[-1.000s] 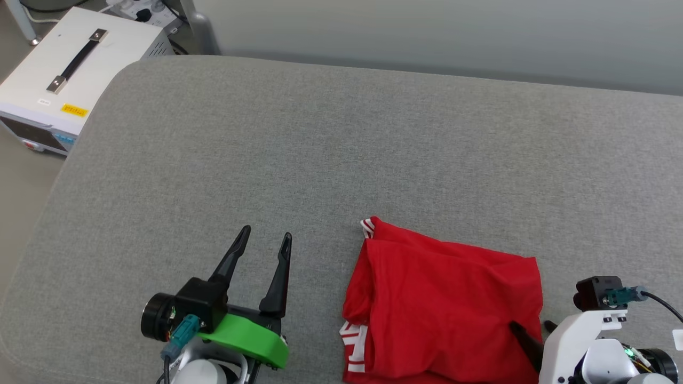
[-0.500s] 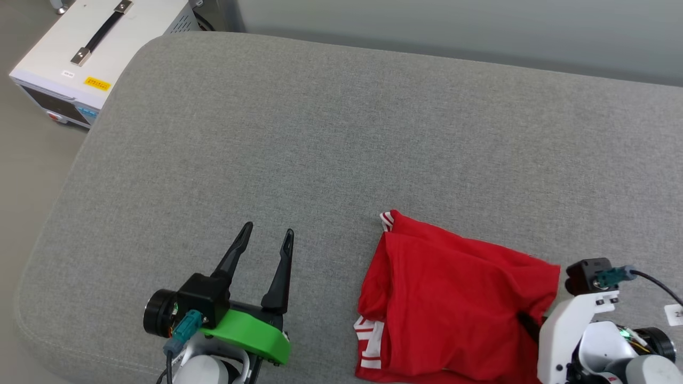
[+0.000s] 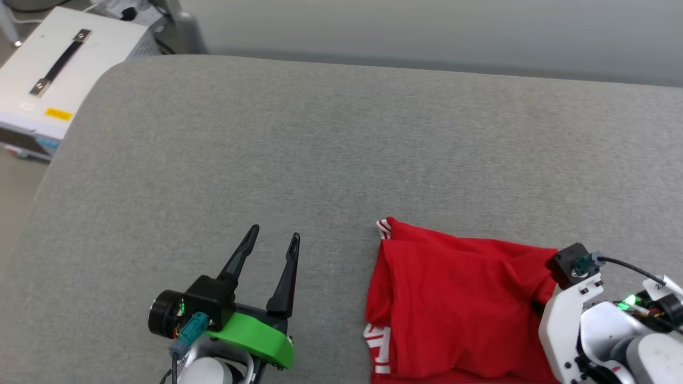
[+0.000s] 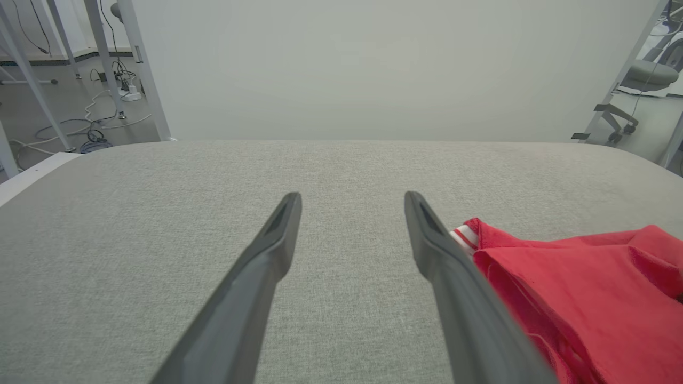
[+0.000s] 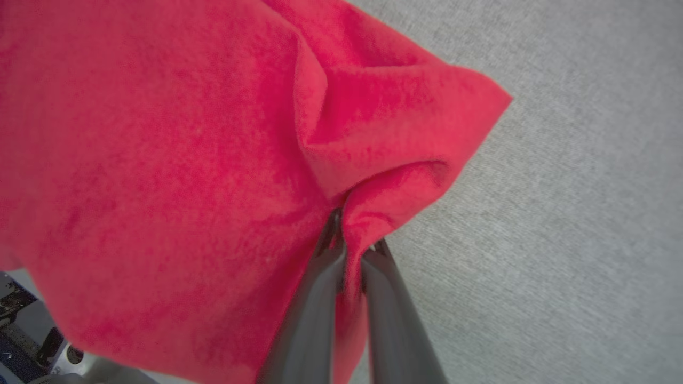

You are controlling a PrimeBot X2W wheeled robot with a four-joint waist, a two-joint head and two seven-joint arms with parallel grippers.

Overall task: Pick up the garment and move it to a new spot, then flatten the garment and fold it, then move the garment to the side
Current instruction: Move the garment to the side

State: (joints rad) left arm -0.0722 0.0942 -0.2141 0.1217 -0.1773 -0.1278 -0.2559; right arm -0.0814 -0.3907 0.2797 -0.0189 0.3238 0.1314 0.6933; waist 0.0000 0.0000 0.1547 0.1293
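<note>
Presently the red garment [image 3: 459, 298] lies loosely folded on the grey padded worktop [image 3: 320, 149], close to its front edge and towards the right front corner. Striped trim [image 3: 383, 226] shows at the garment's far left corner. The right pincer [image 5: 352, 245] is clamped tight on a bunched fold at the garment's right edge, red cloth pinched between its dark fingers; the fold seems slightly raised, though that is hard to judge. The left pincer [image 3: 275, 232] hovers spread wide and empty, near the front edge, just beside the garment. A white box [image 3: 48, 69] sits beyond the far left corner.
</note>
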